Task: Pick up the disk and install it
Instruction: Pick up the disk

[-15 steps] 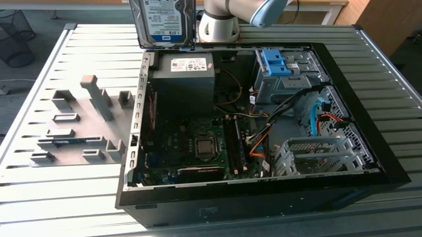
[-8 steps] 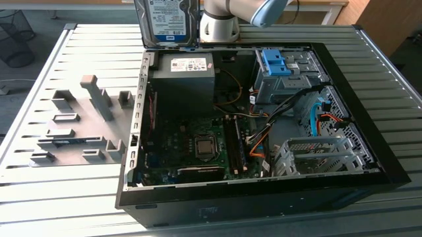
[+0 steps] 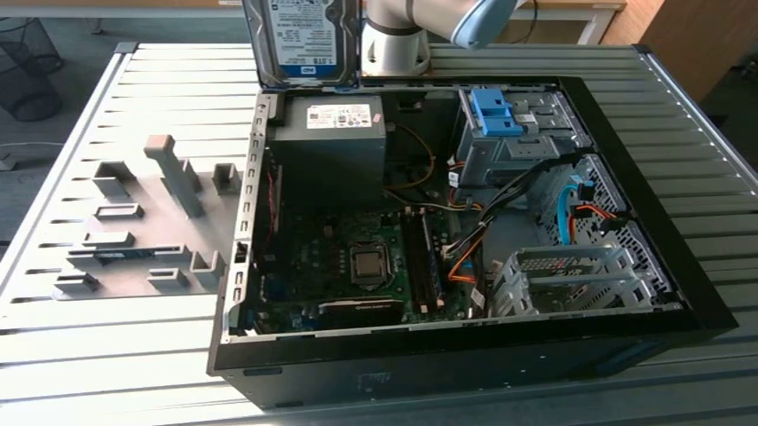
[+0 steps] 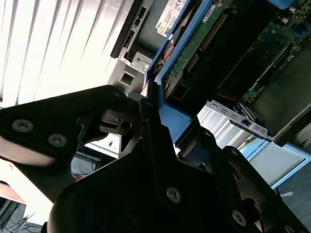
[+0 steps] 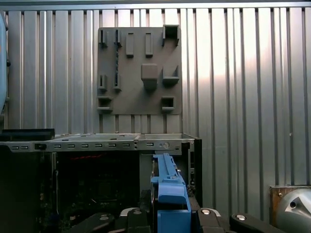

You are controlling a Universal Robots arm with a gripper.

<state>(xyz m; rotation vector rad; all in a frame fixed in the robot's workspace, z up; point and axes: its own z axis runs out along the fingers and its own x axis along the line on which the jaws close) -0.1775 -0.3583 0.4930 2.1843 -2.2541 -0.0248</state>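
A: Gripper state?

B: In the first wrist view the black two-finger gripper is pressed together on the disk, pinching it across its blue plastic rail. The second wrist view shows the same clamp, with black fingers on either side of the blue edge.

A: Where's the disk?

B: The flat rectangular silver metal disk, white label with a blue lower band, is at the top of the exterior view, left of centre. It stands on edge, label toward the camera, just above the far rim of the open black computer case. Can't tell if it touches the rim. It isn't inside.

A: Why held like that?

B: My read: gripping the railed edges leaves the label face free, and holding it upright keeps it off the case wall and cables. Picked, not yet installed.

A: Surroundings?

B: The light grey robot arm is just beside the disk, on the exterior view's right. In the case below are a dark grey box with a white sticker and, at upper right, a blue plastic latch piece on a grey cage. A grey fixture plate lies on the slatted metal table at the exterior view's left.
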